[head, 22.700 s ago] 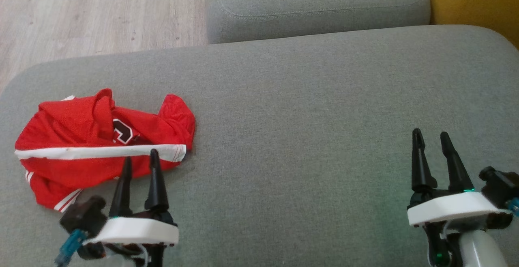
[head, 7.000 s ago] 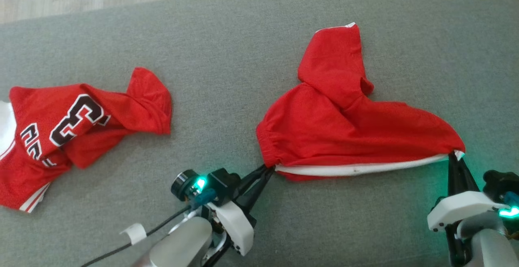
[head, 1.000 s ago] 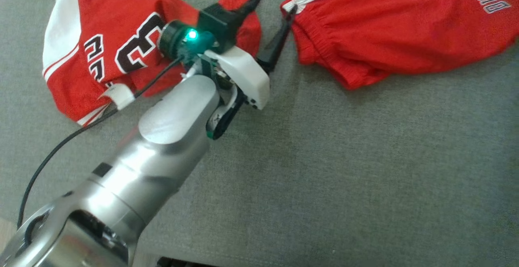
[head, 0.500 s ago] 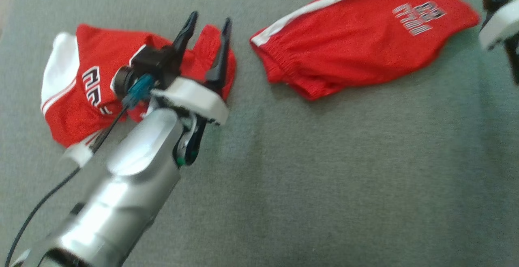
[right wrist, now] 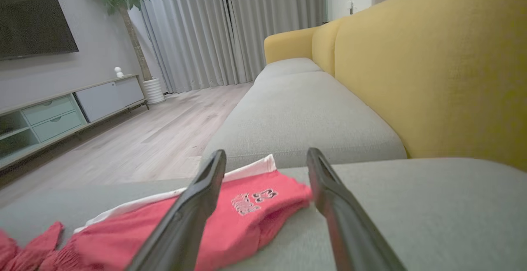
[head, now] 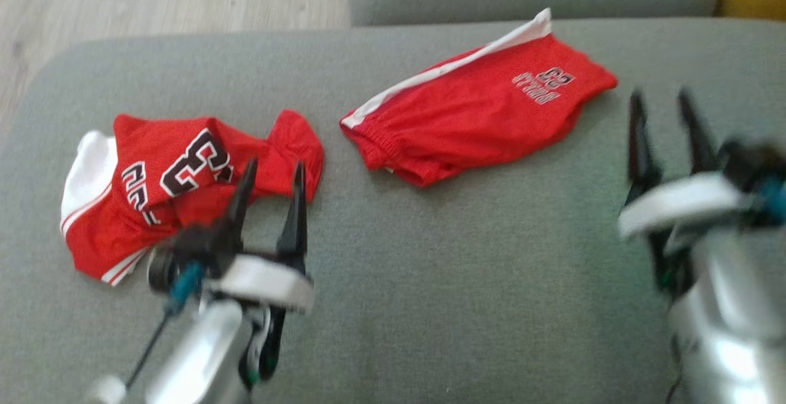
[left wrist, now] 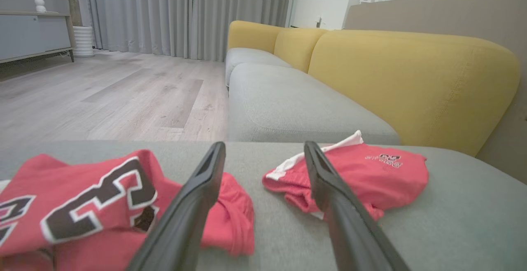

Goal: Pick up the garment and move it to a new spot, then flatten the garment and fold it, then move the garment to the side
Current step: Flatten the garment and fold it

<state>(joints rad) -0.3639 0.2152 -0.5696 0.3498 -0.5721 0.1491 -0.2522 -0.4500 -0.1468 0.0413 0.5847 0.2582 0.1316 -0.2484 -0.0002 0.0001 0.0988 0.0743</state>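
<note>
Grip is needed through all layers of folded red white-striped shorts; left gripper, right gripper spread, empty.

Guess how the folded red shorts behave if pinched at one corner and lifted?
Likely floppy: the red shorts lie limp in soft layers, so the fold would probably fall open. Probably light, since the fabric looks thin. Pushed, they would likely bunch on the textured sofa cushion rather than slide.
</note>
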